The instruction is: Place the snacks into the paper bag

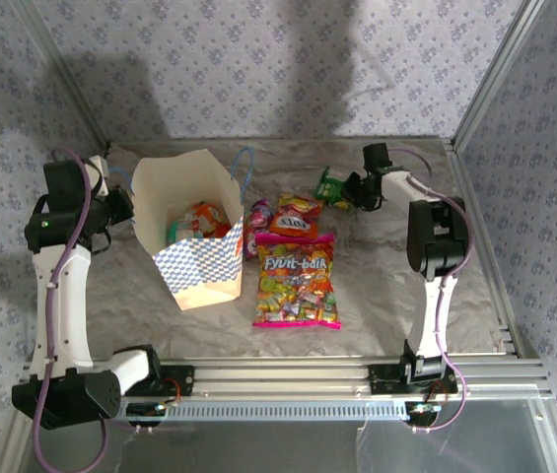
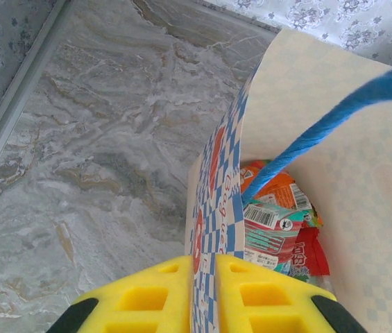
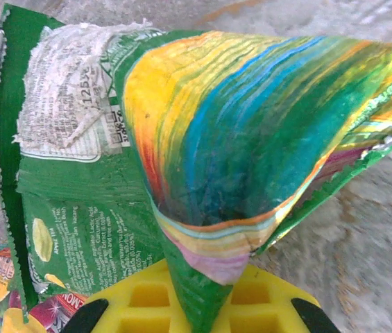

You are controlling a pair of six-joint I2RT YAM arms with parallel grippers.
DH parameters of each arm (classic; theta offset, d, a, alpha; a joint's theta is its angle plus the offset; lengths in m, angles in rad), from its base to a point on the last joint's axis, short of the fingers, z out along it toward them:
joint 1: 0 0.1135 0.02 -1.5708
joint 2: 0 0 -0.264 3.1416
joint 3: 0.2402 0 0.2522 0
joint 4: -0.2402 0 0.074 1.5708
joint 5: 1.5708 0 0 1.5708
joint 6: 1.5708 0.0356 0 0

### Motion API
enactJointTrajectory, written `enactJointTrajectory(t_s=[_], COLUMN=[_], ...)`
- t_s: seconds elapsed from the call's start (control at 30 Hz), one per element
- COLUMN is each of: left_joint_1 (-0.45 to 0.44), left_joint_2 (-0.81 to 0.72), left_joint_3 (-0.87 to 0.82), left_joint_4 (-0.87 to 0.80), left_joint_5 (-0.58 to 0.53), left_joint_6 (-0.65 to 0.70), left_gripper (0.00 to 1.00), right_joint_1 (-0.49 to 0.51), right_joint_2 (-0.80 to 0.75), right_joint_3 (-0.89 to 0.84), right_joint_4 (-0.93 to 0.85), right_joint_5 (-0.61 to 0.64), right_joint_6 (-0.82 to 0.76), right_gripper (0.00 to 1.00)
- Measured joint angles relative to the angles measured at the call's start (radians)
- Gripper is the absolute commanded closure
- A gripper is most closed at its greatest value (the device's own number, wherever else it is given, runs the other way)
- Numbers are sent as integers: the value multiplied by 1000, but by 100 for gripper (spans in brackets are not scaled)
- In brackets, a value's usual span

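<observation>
Grey marbled tabletop point(image 1: 396, 286), patterned wallpaper point(image 1: 288, 59) on 3 sides. The paper bag point(image 1: 199, 271) stands open at the left. Inside lie an orange packet point(image 2: 279, 191), a teal one point(image 2: 272, 232) and a red one point(image 2: 310, 253). The left gripper point(image 2: 201, 284) is clamped on the rim of the bag's left wall, with a blue cord handle point(image 2: 320, 132) arcing over the mouth. At the back of the table, the right gripper point(image 3: 199, 305) is pinched tight on the green packet point(image 3: 209, 159), which crumples between the fingers. Just right of the bag are a purple packet point(image 1: 257, 219) and a red-orange packet point(image 1: 295, 217), with the large pink bag point(image 1: 298, 281) flat in front of them. Open tabletop runs from the pink bag to the right frame and forward to the near rail point(image 1: 288, 374).
</observation>
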Motion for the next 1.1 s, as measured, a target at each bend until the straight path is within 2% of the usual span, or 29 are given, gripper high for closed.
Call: enactJointTrajectory(t_s=[0.8,1.1], left_joint_1=[0,0], left_joint_2=[-46,-56], left_joint_3=[0,0], left_joint_4=[-26,-28], left_joint_5=[0,0], left_joint_6=[3,3], left_gripper=[83,83], right_joint_1=[125,193], right_joint_2=[-340,-480], right_joint_3=[-39,-29], right_joint_4=[-158,-193], right_joint_5=[307,385], right_joint_6=[-135,-205], right_gripper=[100,100])
